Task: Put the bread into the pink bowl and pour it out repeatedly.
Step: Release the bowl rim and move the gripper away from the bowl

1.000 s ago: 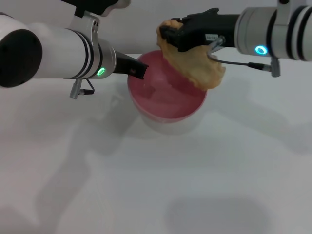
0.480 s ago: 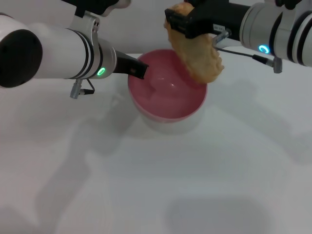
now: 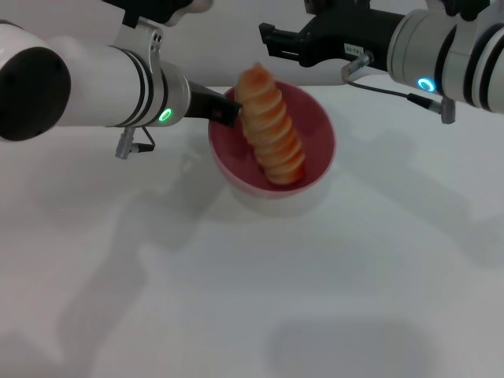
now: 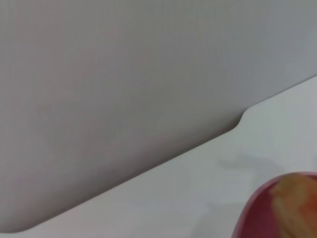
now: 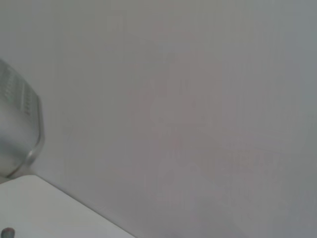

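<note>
Your right pincer [image 3: 272, 35] has let go of the bread [image 3: 270, 135]: it hangs empty and parted above the far rim. The loaf now leans stripes-up inside the pink bowl [image 3: 319, 153], which the left pincer [image 3: 228, 115] clamps at the rim. Judging by this, moving the right pincer away comes next.

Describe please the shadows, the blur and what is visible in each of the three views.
Head view: soft grey shadows of both arms fall on the white table; the bread in the pink bowl looks slightly smeared. Left wrist view: mostly grey wall, with the bowl's edge and bread blurred in one corner. Right wrist view: almost only featureless grey wall.
</note>
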Robot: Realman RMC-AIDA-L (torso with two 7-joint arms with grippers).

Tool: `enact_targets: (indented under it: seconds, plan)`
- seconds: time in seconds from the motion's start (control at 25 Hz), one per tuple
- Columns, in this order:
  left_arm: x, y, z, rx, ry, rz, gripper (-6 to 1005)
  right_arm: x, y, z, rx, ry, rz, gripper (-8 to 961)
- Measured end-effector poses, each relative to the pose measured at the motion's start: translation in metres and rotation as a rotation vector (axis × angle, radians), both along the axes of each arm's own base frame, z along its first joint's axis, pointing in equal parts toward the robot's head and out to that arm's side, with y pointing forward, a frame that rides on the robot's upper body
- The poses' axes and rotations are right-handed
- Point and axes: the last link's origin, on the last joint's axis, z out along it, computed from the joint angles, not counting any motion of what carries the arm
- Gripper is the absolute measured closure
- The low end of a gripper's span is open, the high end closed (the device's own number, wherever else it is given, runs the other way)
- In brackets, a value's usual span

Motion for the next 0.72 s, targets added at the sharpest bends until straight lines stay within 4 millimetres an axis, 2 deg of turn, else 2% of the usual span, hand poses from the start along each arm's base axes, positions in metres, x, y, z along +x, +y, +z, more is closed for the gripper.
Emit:
enact_targets:
  seconds: [0.16, 0.4, 0.6, 0.72]
  plan:
    - [-0.003, 0.0, 0.001, 0.006, -0.002, -0.001, 944, 0.002, -0.005, 0.006, 0.068, -0.009, 0.039, 203]
    - [-0.009, 0.001, 0.005, 0.02, 0.002, 0.007, 942, 0.025, -0.021, 0.022, 0.362, -0.075, 0.122, 184]
    - [-0.01, 0.002, 0.005, 0.025, 0.01, -0.002, 940, 0.044, -0.024, 0.016, 0.378, -0.107, 0.086, 184]
    - [-0.009, 0.002, 0.005, 0.03, 0.011, -0.009, 939, 0.051, -0.03, 0.013, 0.447, -0.134, 0.103, 184]
